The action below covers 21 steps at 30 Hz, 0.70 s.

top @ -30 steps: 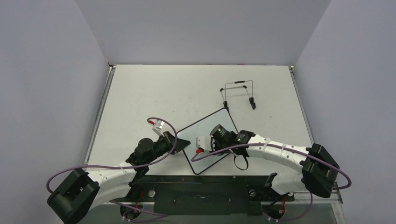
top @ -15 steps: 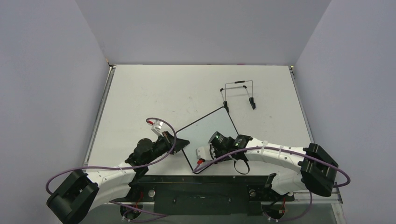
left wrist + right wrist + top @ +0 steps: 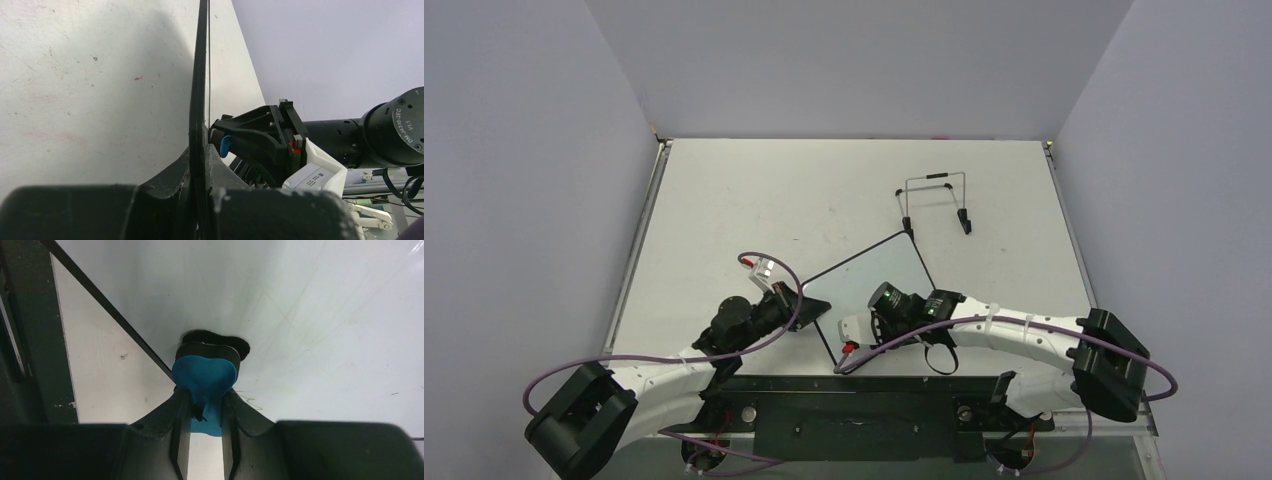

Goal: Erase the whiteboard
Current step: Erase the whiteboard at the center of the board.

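Left gripper (image 3: 812, 306): closed on the near-left edge of the whiteboard (image 3: 882, 268). Right gripper (image 3: 205, 402): clamped on a blue eraser (image 3: 205, 374), which presses against the board face close to its near edge. Faint green marks (image 3: 248, 400) lie just beside the eraser. The board sits askew on the table (image 3: 774, 190), near the arm bases. A wire stand (image 3: 934, 200) stands beyond it, apart.

Whiteboard (image 3: 874, 265): glossy white face, thin black frame, faint green traces.
Eraser (image 3: 205, 375): bright blue body, black felt pad.
Table (image 3: 824, 190): off-white, lightly scuffed.
Cables (image 3: 624, 356): purple.
Stand (image 3: 937, 177): silver wire, black tips, far right.
Walls (image 3: 854, 60): pale lavender-grey.
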### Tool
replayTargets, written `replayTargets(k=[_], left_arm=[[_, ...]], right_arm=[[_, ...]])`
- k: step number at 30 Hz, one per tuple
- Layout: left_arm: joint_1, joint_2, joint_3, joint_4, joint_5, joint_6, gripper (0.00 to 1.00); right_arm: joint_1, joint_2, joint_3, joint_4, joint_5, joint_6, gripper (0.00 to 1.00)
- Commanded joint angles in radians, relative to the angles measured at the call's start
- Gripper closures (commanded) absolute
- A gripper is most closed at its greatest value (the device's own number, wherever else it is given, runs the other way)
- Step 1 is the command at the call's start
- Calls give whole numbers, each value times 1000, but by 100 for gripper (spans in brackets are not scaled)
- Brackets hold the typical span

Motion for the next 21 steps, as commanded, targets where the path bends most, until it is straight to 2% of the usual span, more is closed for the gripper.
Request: replayTargets(k=[1, 5, 8, 12, 17, 19, 21], left_arm=[[-3, -13, 31, 157, 42, -29, 100], [-4, -12, 32, 158, 43, -27, 100], [-5, -5, 30, 168, 48, -28, 100], [-4, -4, 24, 174, 47, -31, 100], [-5, -15, 20, 170, 40, -30, 100], [-4, -17, 21, 170, 41, -29, 100], [-3, -21, 18, 169, 40, -30, 100]], right_arm=[[2, 9, 2, 30, 30, 2, 100], [-134, 70, 30, 120, 223, 95, 100], [-183, 93, 36, 128, 242, 128, 100], [-179, 91, 28, 85, 175, 105, 100], [-36, 28, -7, 3, -62, -6, 100], [-19, 19, -3, -1, -72, -3, 100], [-38, 31, 7, 26, -15, 28, 100]])
